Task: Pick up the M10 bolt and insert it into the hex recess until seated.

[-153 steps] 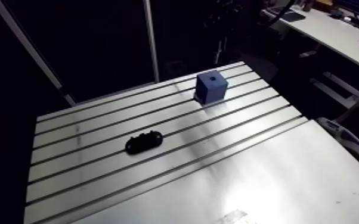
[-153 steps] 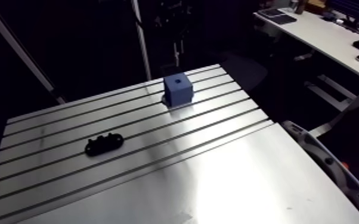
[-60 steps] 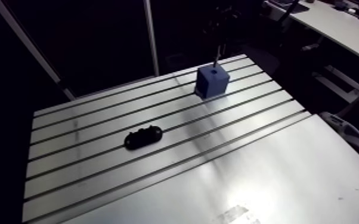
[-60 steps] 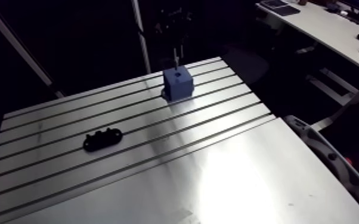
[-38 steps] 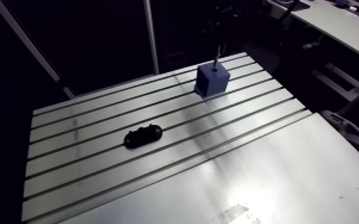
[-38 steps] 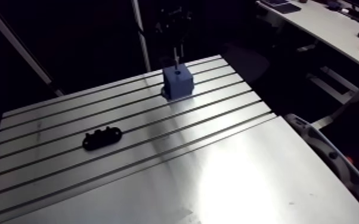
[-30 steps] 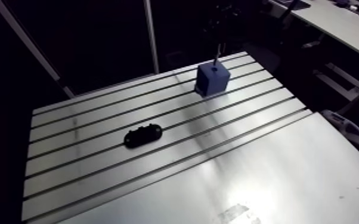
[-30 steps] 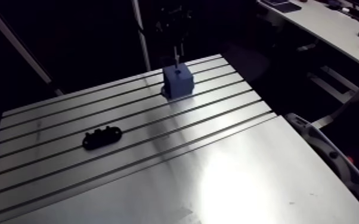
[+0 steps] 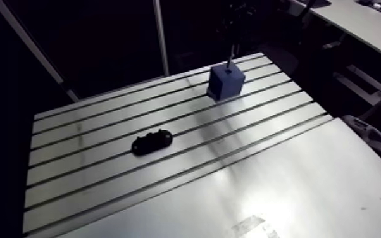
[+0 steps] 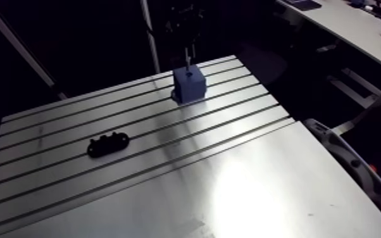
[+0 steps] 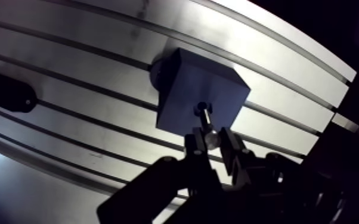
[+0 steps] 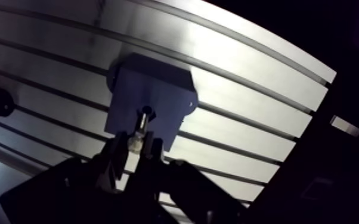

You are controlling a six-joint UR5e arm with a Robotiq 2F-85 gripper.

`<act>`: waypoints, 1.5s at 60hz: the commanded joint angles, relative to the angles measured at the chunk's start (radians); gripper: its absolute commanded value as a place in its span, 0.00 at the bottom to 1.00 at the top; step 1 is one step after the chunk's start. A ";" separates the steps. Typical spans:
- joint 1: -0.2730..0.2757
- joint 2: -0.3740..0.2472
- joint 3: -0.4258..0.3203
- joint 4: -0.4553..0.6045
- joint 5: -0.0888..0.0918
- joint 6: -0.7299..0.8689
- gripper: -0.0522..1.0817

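A blue block stands at the far side of the slotted table, with a dark recess in the middle of its top face. In the wrist view my gripper is shut on the M10 bolt, which points shank-down from between the fingers. The bolt's tip sits at the mouth of the recess; how deep it reaches I cannot tell. In the arm view the bolt shows as a thin pale rod standing straight above the block, with the dark gripper over it.
A black oval holder lies on the table's middle-left, well away from the block, and shows off to the side in the wrist view. The table's far edge runs just behind the block.
Earlier the block's top stood bare; then the bolt came in above it and has since sunk until its tip meets the recess. Block and black holder have stayed put.
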 commanded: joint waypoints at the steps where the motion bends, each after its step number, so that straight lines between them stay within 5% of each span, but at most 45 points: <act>1: 0.000 0.009 -0.001 -0.002 0.000 0.001 0.80; 90: 0.001 0.027 0.000 -0.003 0.000 0.001 0.80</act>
